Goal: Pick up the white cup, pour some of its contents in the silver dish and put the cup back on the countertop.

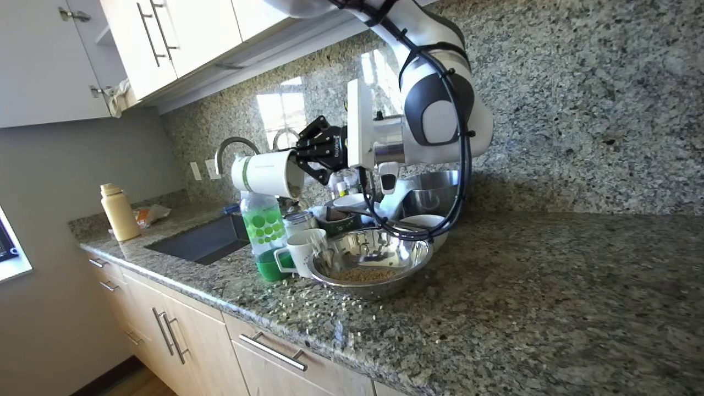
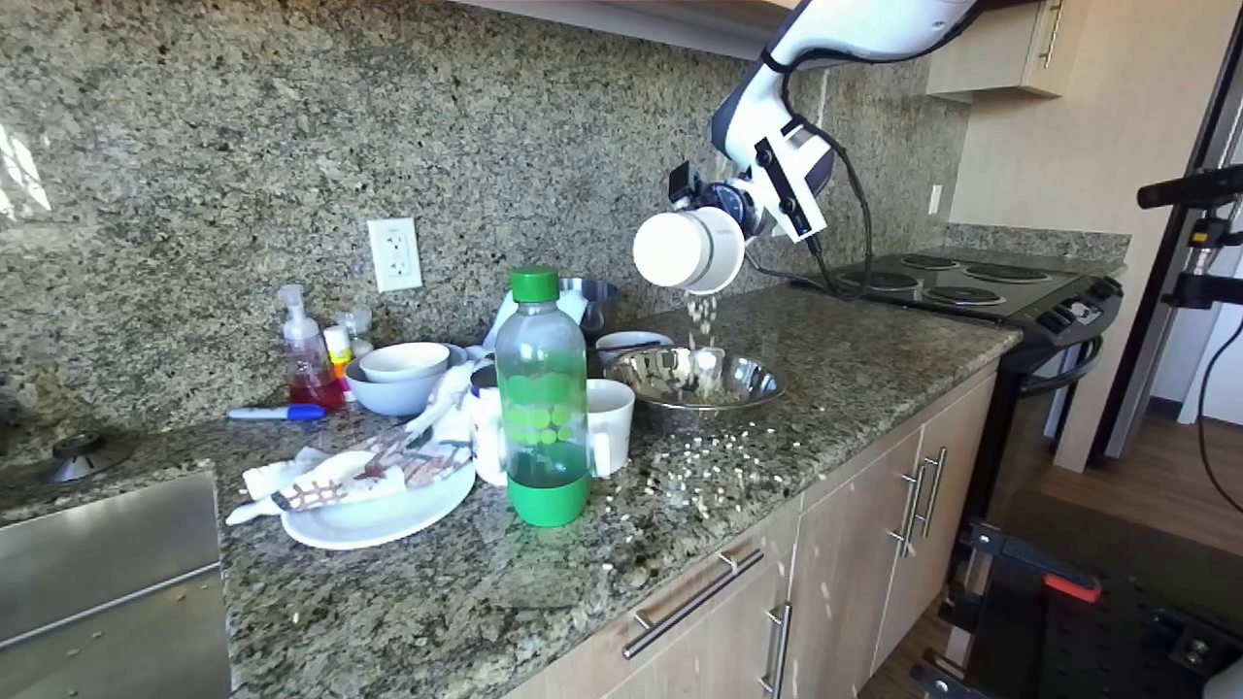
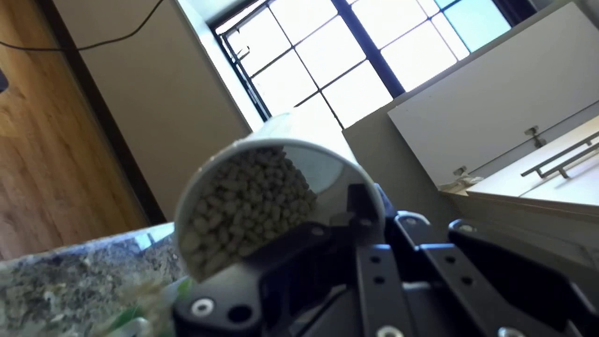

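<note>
The white cylindrical cup [image 1: 268, 173], pinched at its wall by the black fingers [image 3: 362, 206], is tipped ahead of them, evidently so small pale pellets [image 3: 248, 206] fall into the wide shiny metal bowl [image 1: 379, 250] below them.

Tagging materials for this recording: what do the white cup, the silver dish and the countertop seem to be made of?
White cup: smooth, low-gloss, perhaps plastic or ceramic; the opaque white wall, without sharp reflections, fits either.
Silver dish: polished metal, probably stainless steel, given its mirror-like reflections.
Countertop: likely polished granite, judging by the speckled grey-brown grain and glossy highlights.
</note>
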Controlling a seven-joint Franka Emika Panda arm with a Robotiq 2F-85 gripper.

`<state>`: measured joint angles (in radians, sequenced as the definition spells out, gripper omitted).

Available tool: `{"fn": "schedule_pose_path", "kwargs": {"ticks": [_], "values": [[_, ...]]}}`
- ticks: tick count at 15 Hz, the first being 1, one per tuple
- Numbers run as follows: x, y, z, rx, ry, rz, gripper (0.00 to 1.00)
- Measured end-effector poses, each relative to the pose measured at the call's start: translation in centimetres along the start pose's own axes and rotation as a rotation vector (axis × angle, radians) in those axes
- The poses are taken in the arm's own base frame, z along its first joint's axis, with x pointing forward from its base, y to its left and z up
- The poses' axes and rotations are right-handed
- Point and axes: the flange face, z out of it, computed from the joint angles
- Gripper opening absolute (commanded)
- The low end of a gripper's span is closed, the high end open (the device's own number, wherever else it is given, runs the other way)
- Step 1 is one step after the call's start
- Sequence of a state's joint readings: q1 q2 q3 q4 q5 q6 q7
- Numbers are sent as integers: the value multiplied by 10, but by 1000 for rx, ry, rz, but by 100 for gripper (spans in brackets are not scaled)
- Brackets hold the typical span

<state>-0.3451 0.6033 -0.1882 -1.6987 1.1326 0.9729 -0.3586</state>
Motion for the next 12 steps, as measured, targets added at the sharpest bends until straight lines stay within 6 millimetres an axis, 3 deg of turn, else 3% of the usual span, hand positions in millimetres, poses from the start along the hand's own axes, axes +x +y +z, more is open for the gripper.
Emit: {"fn": "schedule_pose_path", "kwargs": {"ticks": [5,12], "values": [[1,-21,-31,-50,98,9,1],[11,-18,-38,-35,105,32,1]]}}
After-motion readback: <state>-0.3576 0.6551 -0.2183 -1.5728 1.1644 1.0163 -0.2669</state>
